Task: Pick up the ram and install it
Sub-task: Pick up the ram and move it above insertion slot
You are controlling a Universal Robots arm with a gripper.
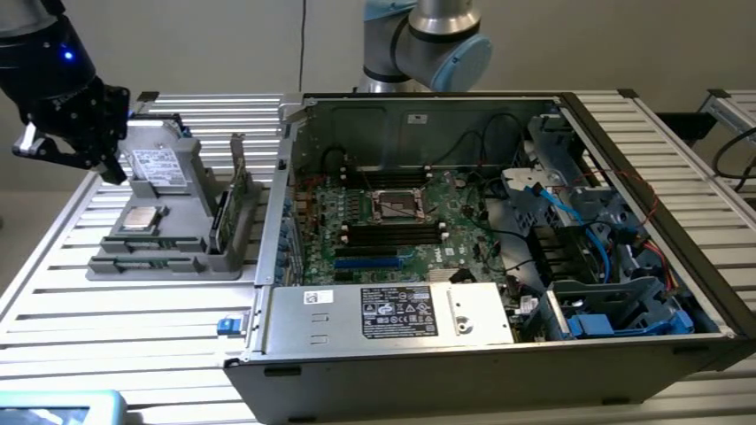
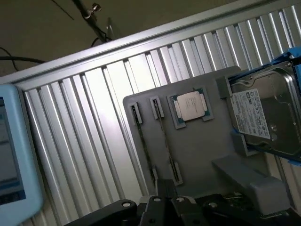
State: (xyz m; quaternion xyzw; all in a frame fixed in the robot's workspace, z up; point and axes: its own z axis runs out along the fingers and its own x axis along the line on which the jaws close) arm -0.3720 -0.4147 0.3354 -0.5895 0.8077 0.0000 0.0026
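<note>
Wrist view: black gripper (image 2: 164, 190) jaws closed, empty, over grey plastic parts tray (image 2: 197, 155). Just ahead of the jaw tips, thin green ram stick (image 2: 165, 141) stands on edge in its tray slot. Further off, silver hard drive (image 2: 268, 113); white label (image 2: 251, 115) print unreadable.

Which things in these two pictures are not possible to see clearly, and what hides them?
The ram: wrist view, seen edge-on in the grey holder, so chips and label are hidden.
The drive: wrist view, cut off by the picture's edge.
Slots on the motherboard: exterior view, too small to tell which are free.
The pale blue object: wrist view, cut by the edge, unidentifiable.
</note>
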